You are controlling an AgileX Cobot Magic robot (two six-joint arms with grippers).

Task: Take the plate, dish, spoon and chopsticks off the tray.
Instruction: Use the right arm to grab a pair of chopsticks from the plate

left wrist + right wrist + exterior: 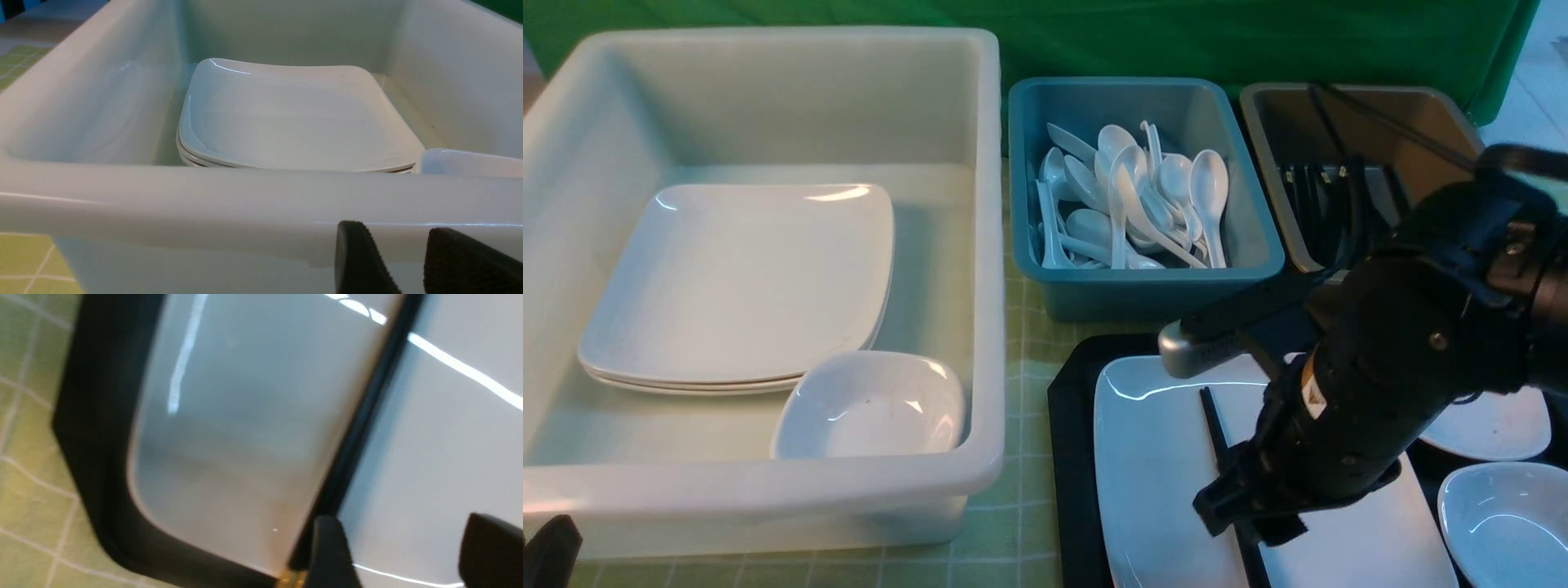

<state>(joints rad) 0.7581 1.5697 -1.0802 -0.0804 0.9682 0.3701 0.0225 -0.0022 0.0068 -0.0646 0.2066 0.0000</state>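
The large white plate [1160, 474] lies on the black tray [1074, 457] at the lower right. The black chopsticks [1215, 429] lie along the plate. My right gripper [1241, 510] hovers low over the plate, open and empty. In the right wrist view its gripper [408, 555] has the chopsticks [359, 416] just beside one finger [331, 555], over the plate [245, 437] and the tray [102, 416]. Two small white dishes [1503, 514] sit on the tray's right side. No spoon shows on the tray. My left gripper [408, 265] is open and empty in front of the white tub.
A big white tub [988, 245] at the left holds stacked plates [743, 286] and a small dish [874, 404]. A blue bin [1143, 294] holds several white spoons. A grey bin [1290, 163] at the back right holds black chopsticks. The cloth is green checked.
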